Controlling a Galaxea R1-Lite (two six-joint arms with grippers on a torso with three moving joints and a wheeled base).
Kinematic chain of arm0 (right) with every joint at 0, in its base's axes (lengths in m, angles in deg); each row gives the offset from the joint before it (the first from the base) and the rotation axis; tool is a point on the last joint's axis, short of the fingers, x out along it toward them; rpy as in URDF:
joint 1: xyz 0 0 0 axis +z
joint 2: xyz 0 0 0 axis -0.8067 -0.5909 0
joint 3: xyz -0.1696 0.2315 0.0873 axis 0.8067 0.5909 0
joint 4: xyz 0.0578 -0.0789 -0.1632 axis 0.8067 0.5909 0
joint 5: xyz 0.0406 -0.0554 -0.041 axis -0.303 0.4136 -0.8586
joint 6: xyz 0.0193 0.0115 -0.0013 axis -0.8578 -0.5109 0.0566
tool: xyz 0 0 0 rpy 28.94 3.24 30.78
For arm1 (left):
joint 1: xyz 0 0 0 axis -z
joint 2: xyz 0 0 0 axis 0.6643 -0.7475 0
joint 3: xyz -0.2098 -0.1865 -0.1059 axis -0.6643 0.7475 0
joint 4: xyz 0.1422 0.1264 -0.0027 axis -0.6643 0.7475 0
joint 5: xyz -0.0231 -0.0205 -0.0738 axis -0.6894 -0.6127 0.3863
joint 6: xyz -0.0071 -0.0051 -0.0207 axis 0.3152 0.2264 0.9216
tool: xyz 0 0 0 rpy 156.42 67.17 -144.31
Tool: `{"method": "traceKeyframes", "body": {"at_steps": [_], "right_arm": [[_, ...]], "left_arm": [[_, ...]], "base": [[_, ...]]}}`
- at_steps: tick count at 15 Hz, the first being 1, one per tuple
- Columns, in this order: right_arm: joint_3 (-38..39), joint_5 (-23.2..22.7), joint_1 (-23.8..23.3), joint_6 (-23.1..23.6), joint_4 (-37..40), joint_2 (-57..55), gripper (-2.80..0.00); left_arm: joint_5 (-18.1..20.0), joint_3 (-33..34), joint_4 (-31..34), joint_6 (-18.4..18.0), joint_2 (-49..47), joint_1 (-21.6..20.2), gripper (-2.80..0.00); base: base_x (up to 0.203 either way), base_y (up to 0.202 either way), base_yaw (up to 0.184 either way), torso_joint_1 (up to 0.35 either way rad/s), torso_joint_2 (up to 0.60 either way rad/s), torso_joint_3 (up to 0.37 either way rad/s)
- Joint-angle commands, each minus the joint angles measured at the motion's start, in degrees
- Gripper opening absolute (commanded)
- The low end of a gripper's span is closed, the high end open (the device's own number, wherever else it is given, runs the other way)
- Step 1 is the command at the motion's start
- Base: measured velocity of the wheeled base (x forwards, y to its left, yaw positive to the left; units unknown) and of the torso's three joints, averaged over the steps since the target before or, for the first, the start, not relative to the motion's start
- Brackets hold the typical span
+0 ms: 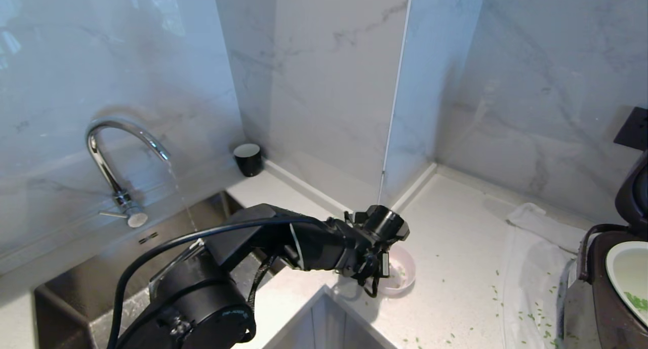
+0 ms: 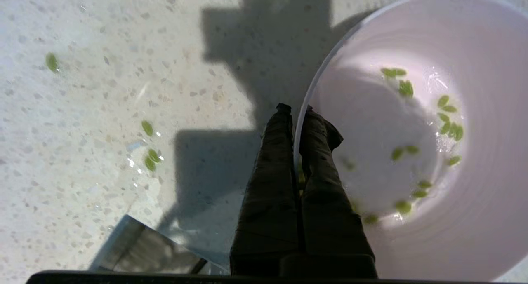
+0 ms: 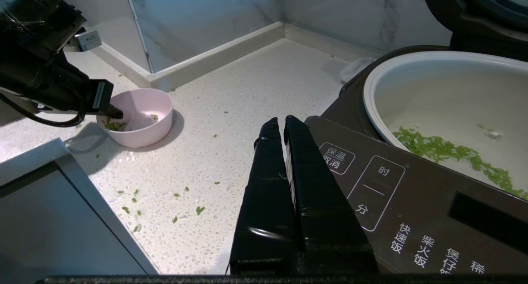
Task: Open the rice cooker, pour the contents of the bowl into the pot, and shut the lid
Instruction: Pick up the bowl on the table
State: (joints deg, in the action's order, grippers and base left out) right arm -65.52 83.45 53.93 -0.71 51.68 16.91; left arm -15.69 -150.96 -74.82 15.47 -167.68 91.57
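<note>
left gripper (image 2: 296,111) – fingers pinched onto the rim of the bowl (image 2: 474,242), one finger inside, one outside | green bits (image 2: 447,125) – scattered few on the wet bowl bottom | counter (image 2: 103,90) – speckled pale, loose green bits beside the bowl, gripper's shadow across it

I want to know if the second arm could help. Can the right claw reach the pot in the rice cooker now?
Probably yes. The lid stands open, so the pot is uncovered, and the shut right claw hovers just beside the rice cooker. Nothing lies between them; the left claw is busy pinching the bowl rim.
</note>
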Motion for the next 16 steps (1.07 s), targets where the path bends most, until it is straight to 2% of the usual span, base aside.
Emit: {"method": "traceKeyframes", "body": {"at_steps": [1, 6, 16], "right_arm": [[0.00, -0.04, 0.02, 0.01, -0.01, -0.09, -2.80], [0.00, -0.04, 0.02, 0.01, -0.01, -0.09, -2.80], [0.00, -0.04, 0.02, 0.01, -0.01, -0.09, -2.80]], "left_arm": [[-0.11, -0.17, 0.11, 0.56, 0.05, 0.09, -2.80], [-0.02, -0.17, 1.07, 0.83, 0.88, -0.07, -2.80], [0.85, 0.24, 5.27, 5.60, 8.25, -1.73, -2.80]], "base": [[0.000, 0.000, 0.000, 0.000, 0.00, 0.000], [0.000, 0.000, 0.000, 0.000, 0.00, 0.000], [0.000, 0.000, 0.000, 0.000, 0.00, 0.000]]}}
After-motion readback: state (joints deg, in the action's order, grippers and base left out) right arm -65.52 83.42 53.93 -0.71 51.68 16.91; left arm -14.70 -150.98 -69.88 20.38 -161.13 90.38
